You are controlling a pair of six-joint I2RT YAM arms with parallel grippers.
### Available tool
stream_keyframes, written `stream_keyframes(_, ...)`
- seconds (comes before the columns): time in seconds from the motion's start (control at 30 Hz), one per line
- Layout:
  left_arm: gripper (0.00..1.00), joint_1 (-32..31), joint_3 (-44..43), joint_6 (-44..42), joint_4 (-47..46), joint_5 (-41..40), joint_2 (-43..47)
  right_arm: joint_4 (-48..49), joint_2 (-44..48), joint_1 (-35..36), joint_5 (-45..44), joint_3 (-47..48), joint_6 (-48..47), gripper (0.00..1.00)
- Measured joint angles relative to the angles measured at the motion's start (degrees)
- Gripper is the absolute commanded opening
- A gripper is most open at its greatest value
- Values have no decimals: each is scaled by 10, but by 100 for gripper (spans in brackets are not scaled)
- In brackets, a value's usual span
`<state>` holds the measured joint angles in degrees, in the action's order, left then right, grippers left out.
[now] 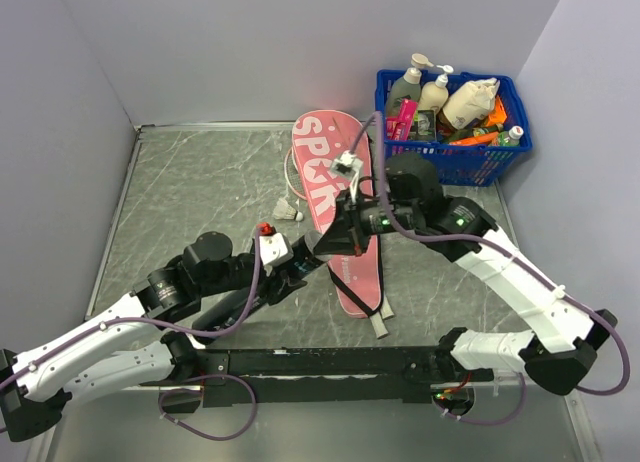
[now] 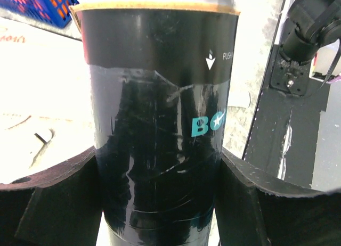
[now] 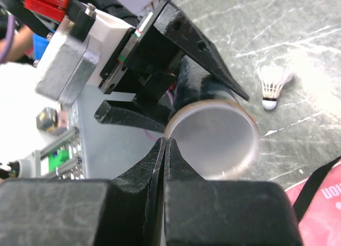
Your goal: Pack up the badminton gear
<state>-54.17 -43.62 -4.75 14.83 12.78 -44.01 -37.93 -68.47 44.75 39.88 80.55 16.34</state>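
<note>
The black tube [image 2: 160, 123] sits clamped between the left jaws; the right jaws press together.
It looks light, stiff and slippery, so hold its middle.

The back-left of the counter [image 1: 190, 192] lies free to the walls [image 1: 60, 132]; 1 shuttlecock [image 1: 290, 213] sits just left of the pink racket cover [image 1: 318, 162], which lies lengthwise down the middle. The centre above that cover is crowded: the left gripper [image 1: 305, 257] clamps the black tube [image 2: 160, 123], and the right gripper [image 3: 164, 145], its 2 fingers pressed together, sits right at the tube's mouth. The blue basket [image 1: 520, 142] fills the back-right corner.
</note>
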Motion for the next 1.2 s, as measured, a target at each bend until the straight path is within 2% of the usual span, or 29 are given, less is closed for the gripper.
stream_keyframes(0.23,19,0,0,5,5,3,-1,22,47,-78,17,-23,16,0)
stream_keyframes(0.37,19,-1,0,7,3,5,-1,26,49,-96,-9,-30,19,0)
stream_keyframes(0.47,19,-1,0,9,3,5,-1,21,41,-102,-57,-31,19,0)
stream_keyframes(0.67,18,-1,0,10,4,4,0,-10,-12,-118,-240,-37,21,0)
stream_keyframes(0.77,18,-1,0,12,4,2,2,-16,-51,-148,-312,-67,36,0)
stream_keyframes(1.0,18,-1,0,14,3,-7,16,-24,-118,-267,-405,-156,91,0)
stream_keyframes(1.2,18,-1,0,16,3,-23,19,-12,-179,-293,-459,-174,129,0)
